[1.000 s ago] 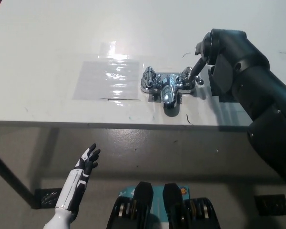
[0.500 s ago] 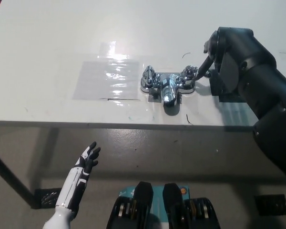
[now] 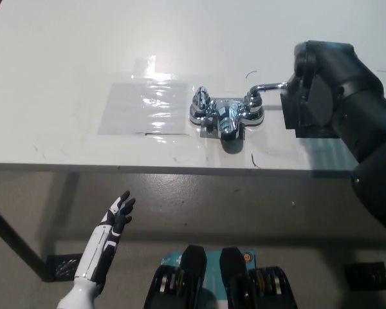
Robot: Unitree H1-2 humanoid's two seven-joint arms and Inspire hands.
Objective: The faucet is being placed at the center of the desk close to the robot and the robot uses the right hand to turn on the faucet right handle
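The chrome faucet [image 3: 225,116] stands near the front edge of the bench [image 3: 64,58], at its middle, with wide free surface behind and to the left. Its right handle [image 3: 269,85] reaches to the black right hand [image 3: 312,96], but I cannot tell if this hand grips it. The white left hand [image 3: 119,215] hangs spread below the front edge.

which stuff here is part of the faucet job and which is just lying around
In the job: faucet, its right handle, right robot hand at the handle's end.
Lying about: glossy sheet on the desk, left robot hand resting below it.
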